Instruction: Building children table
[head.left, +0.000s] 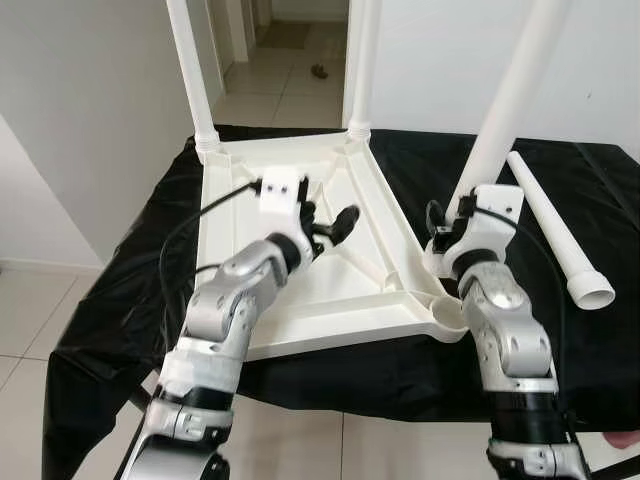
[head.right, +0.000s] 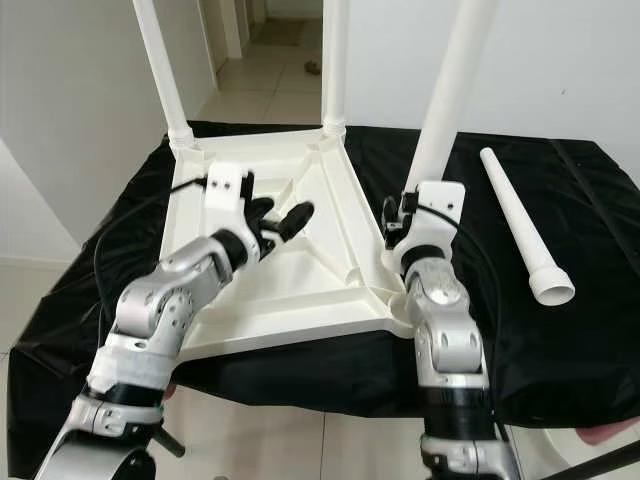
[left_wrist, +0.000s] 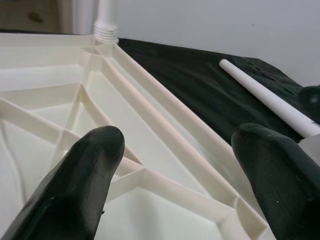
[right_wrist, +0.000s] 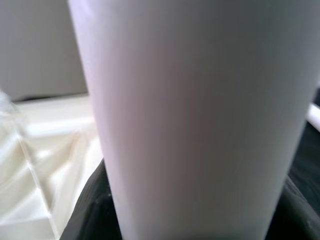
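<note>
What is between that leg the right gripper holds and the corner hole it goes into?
Nothing visible. The right gripper holds the tilted leg just above the near-right corner socket of the upturned tabletop; the robot's own wrist hides the leg's lower end.

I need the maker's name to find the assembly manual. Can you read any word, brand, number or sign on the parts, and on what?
None: no text can be read on the upturned tabletop, the standing legs, the loose leg or the black cloth.
</note>
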